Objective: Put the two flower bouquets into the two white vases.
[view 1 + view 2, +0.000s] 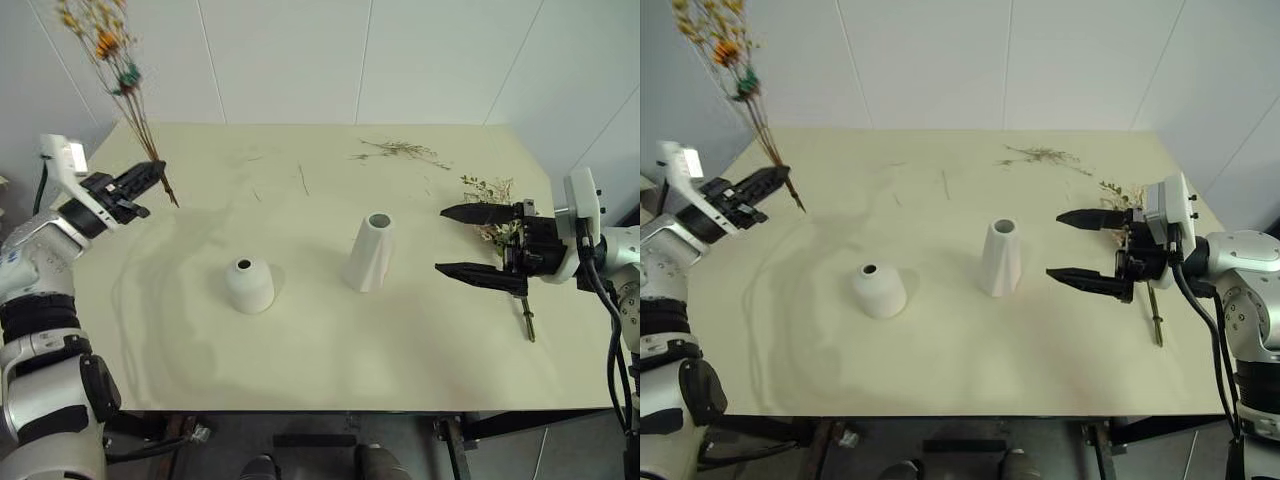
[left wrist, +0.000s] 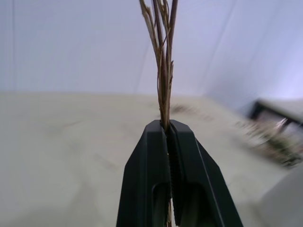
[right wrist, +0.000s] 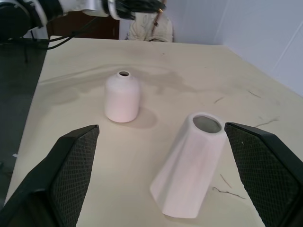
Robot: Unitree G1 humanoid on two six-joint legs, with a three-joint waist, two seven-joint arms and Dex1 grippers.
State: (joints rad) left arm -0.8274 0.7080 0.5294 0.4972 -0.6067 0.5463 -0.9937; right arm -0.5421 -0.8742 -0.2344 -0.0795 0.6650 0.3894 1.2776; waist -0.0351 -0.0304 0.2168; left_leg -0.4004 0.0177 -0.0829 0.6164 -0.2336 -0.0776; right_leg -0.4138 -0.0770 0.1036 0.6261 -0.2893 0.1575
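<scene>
My left gripper (image 1: 155,175) is shut on the stems of the slim bouquet (image 1: 105,40), held up above the table's far left with its yellow-orange heads pointing upward. In the left wrist view the thin brown stems (image 2: 163,71) rise from between the closed jaws. The short squat vase (image 1: 249,284) stands left of centre. To its right stands the taller cone vase (image 1: 372,252), a little way off. My right gripper (image 1: 441,240) is open, level, and pointing at the tall vase from the right with nothing in it. The bushy bouquet (image 1: 490,190) lies on the table behind that gripper.
Loose dry twigs (image 1: 400,150) lie at the back of the cream table (image 1: 300,350), with a few single stalks near the middle back. White walls close in behind and on both sides. The table's front edge is near me.
</scene>
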